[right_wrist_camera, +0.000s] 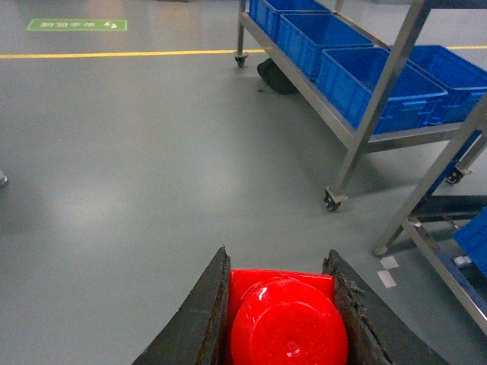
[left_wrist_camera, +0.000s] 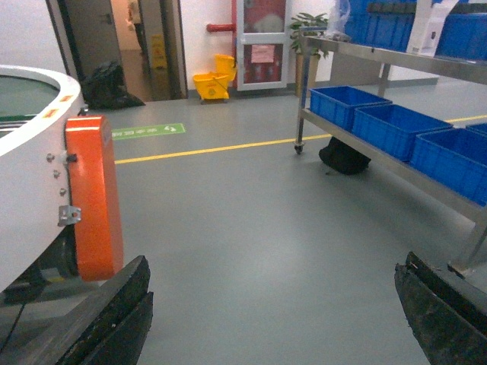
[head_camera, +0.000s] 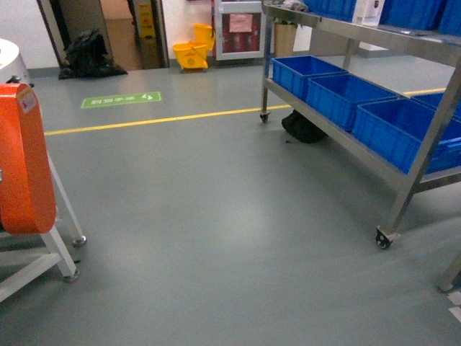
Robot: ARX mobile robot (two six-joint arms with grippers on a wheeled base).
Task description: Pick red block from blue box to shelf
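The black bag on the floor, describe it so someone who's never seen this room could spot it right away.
Find the steel shelf on the right, holding blue bins. Under its far end, near the yellow floor line, lies the black bag: the only dark, soft lump beneath the shelf.

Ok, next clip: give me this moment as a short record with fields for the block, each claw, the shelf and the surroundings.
red block: clamped between the right claw's fingers, off the floor
right claw: shut on the red block
left claw: open, holding nothing
shelf: steel rack on castors, ahead to the right, not yet reached
on shelf: dark blue crates along the lower tier
blue box: visible in every view
floor: grey, with a yellow line
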